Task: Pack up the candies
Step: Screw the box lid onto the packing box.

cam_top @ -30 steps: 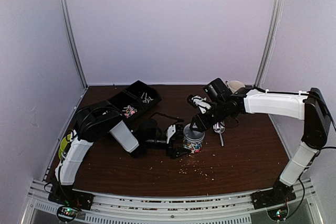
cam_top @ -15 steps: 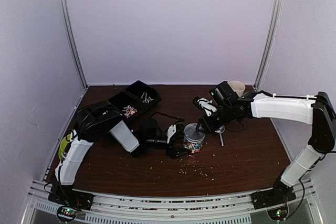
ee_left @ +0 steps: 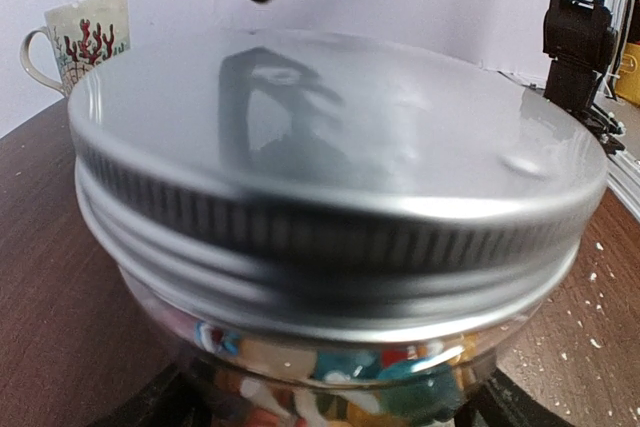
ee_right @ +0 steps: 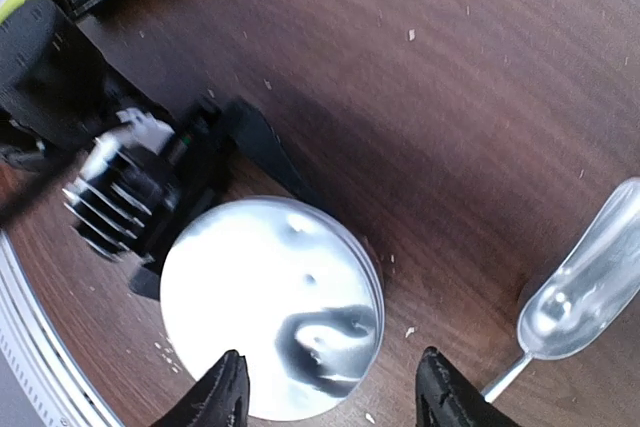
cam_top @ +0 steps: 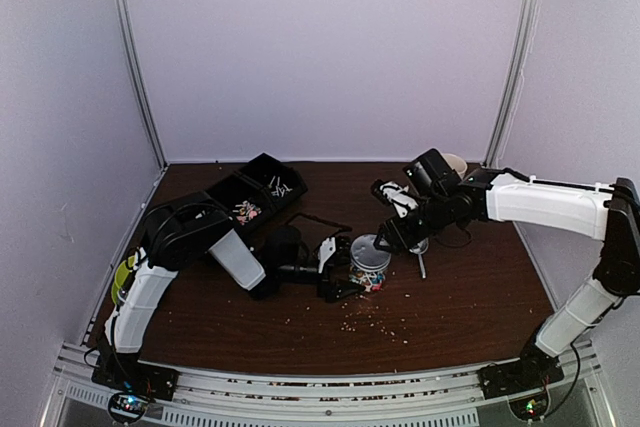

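Upright jar [cam_top: 369, 265] of candies [ee_left: 340, 362], lid [ee_right: 270, 317] on, long axis vertical on tabletop [cam_top: 470, 297]; left claw [cam_top: 345, 270] grips it, right claw [ee_right: 332, 392] spread wide above.

- You have multicoloured candies [ee_left: 330, 362] packed in a clear jar [cam_top: 369, 269], silver lid [ee_left: 330, 137] on, upright near the tabletop's [cam_top: 450, 307] middle.
- Pink-white candies [cam_top: 246, 212] lie in a black tray [cam_top: 262, 172] toward the far-left corner.

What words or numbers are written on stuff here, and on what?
No text can be read anywhere.
mug: only a red coral-like drawing, no words.
jar: plain silver lid, no label seen.
black tray: contents too small to read.
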### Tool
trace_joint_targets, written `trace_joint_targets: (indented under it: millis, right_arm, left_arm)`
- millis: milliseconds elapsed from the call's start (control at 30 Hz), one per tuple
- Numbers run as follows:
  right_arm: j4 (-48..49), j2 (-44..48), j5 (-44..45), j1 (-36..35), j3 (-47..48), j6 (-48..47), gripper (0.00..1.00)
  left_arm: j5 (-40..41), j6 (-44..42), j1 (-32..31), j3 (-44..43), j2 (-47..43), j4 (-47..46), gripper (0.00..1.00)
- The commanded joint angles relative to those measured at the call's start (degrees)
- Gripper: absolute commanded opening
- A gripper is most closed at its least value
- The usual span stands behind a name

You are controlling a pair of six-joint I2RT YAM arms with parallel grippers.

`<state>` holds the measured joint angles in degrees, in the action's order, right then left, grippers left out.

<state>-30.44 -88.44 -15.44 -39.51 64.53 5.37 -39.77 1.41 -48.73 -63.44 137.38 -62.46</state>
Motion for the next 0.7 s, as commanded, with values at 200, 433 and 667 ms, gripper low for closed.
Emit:
trace_joint_targets:
  millis: [200,433,667]
  right_arm:
    - [-1.4,-6.9,-2.0,0.2,10.9,-2.1,0.57]
    - [-1.3,-12.0,1.0,0.2,10.0,-2.2,0.53]
    - [0.6,-12.2,-0.4,0.3,9.5,-2.1,0.43]
  left_arm:
    - [-0.7,0.0,0.3,-0.4,1.5,3.8,0.81]
    - [-0.9,-0.1,0.3,-0.8,1.7,3.9,0.81]
    - [-1.1,-0.1,0.3,-0.7,1.6,3.9,0.81]
